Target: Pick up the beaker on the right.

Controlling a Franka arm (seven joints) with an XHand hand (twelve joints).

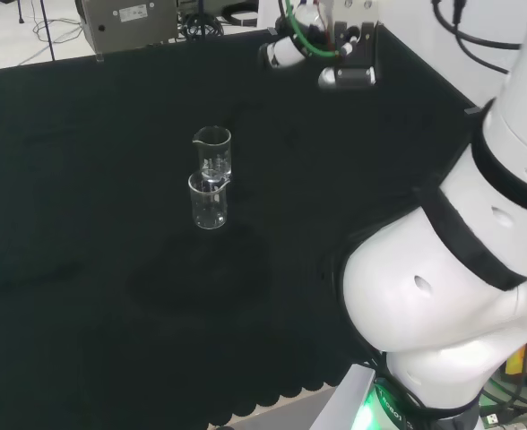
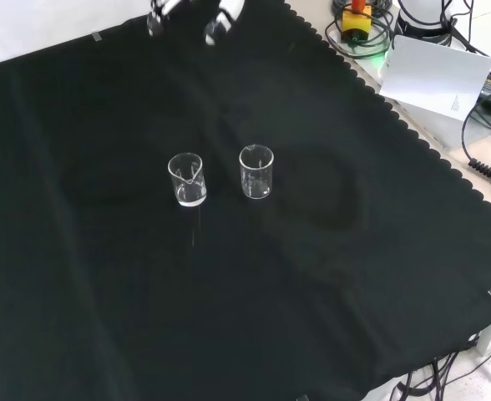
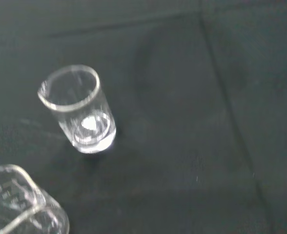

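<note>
Nothing lifted yet: both beakers (image 2: 186,179) (image 2: 256,171) stand on the cloth (image 2: 329,276), my hand (image 2: 216,21) well away, fingers open

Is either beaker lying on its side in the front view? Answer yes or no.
No, the left beaker and the right beaker both stand upright on the black cloth, mouths up.

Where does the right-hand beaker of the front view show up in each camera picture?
Head view: the right beaker is the nearer of the pair.
Front view: right of the pair, mid-cloth.
Wrist view: cannot tell which of the two it is.
Shared landmark: the other beaker.
</note>
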